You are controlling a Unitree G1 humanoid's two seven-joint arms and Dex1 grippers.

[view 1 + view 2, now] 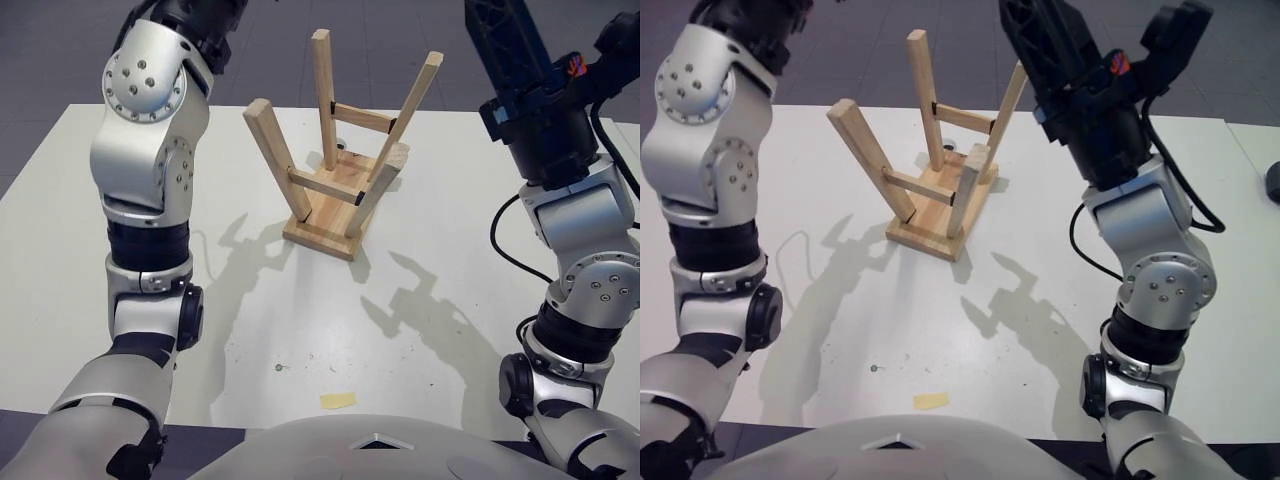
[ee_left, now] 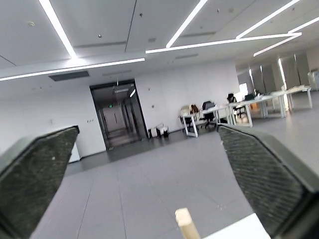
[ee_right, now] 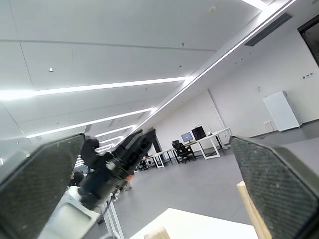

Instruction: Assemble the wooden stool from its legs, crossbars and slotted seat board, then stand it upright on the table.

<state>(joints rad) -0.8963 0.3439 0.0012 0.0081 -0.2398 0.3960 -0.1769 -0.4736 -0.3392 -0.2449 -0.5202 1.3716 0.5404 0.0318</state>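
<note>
Stool of pale wood (image 1: 345,178), legs (image 1: 277,155) and crossbars (image 1: 322,186) fitted, sits upside down toward the far middle of the white table (image 1: 80,250). Its slotted seat board (image 1: 320,233) lies flat on the surface and the legs point up. Left claw (image 2: 149,169) is raised above the table, fingers (image 2: 35,174) spread wide and empty. Right claw (image 3: 154,189) is also lifted, its fingers (image 3: 269,174) apart. A small yellowish scrap (image 1: 337,400) lies by the table's near edge.
</note>
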